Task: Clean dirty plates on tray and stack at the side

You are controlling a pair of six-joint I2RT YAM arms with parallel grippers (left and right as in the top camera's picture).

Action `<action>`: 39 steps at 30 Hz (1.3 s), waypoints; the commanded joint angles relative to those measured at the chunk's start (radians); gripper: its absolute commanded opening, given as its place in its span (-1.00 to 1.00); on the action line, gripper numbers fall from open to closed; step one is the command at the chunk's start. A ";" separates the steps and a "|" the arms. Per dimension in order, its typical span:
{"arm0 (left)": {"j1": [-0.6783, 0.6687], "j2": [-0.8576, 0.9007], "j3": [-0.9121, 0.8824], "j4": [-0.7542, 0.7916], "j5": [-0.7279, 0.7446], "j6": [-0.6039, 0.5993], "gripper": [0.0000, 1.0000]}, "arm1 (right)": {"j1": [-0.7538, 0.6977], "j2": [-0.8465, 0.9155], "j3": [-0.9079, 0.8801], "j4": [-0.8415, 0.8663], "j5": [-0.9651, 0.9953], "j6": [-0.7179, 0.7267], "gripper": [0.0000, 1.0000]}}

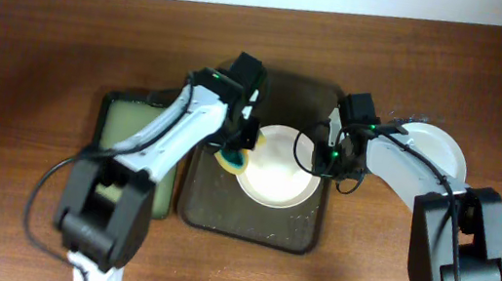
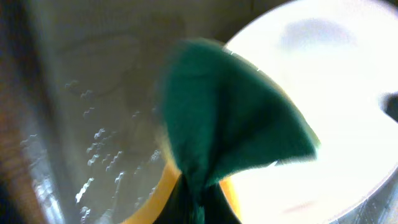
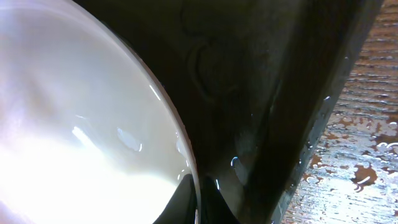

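Observation:
A white plate (image 1: 276,169) lies on the dark brown tray (image 1: 249,221) in the overhead view. My left gripper (image 1: 238,149) is shut on a teal and yellow sponge (image 1: 232,159) at the plate's left rim; the sponge (image 2: 230,118) fills the left wrist view, over the plate (image 2: 336,93). My right gripper (image 1: 332,160) is shut on the plate's right rim; the right wrist view shows its fingers (image 3: 198,202) pinching the rim of the plate (image 3: 81,124). One more white plate sits on the table at the right, partly hidden by my right arm.
A smaller tray (image 1: 127,123) with a light green inside stands left of the brown tray, under my left arm. The tray floor (image 3: 249,81) is wet. Water drops lie on the wood table (image 3: 367,155) to the right.

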 commanded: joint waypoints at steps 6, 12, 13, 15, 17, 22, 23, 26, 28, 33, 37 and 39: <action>0.302 -0.351 -0.108 -0.208 -0.241 0.040 -1.00 | 0.007 -0.027 0.034 -0.043 0.019 -0.009 -0.92; 0.421 -0.358 -0.405 0.047 -0.185 0.040 -0.56 | 0.193 -0.323 0.064 -0.164 0.528 -0.008 -0.92; 0.421 -0.375 -0.392 0.035 -0.168 0.045 -0.18 | 0.241 -0.330 0.064 -0.172 0.631 -0.007 -0.92; 0.422 -0.458 -0.362 0.019 -0.159 0.045 0.07 | 0.372 -0.340 0.064 -0.177 0.830 0.000 -0.92; 0.422 -0.542 -0.362 0.019 -0.156 0.045 0.24 | 0.476 -0.363 0.069 -0.171 0.935 0.000 -0.92; 0.422 -0.745 -0.363 0.035 -0.135 0.043 0.99 | 0.737 -0.464 0.080 -0.171 1.310 -0.013 -0.92; 0.422 -0.744 -0.363 0.035 -0.135 0.043 0.99 | 0.750 -0.464 0.080 -0.172 1.329 -0.013 -0.92; 0.421 -0.744 -0.363 0.039 -0.135 0.036 0.99 | 0.780 -0.464 0.080 -0.171 1.364 -0.082 -0.92; 0.420 -0.744 -0.363 0.039 -0.135 0.036 0.99 | 0.780 -0.464 0.080 -0.172 1.368 -0.099 -0.92; 0.420 -0.744 -0.363 0.039 -0.135 0.036 0.99 | 0.779 -0.464 0.080 -0.195 1.368 -0.099 -0.92; 0.420 -0.744 -0.363 0.035 -0.135 0.036 0.99 | 0.779 -0.464 0.080 -0.182 1.367 -0.069 -0.92; 0.420 -0.744 -0.363 0.034 -0.135 0.036 0.99 | 0.779 -0.464 0.080 -0.182 1.367 -0.061 -0.92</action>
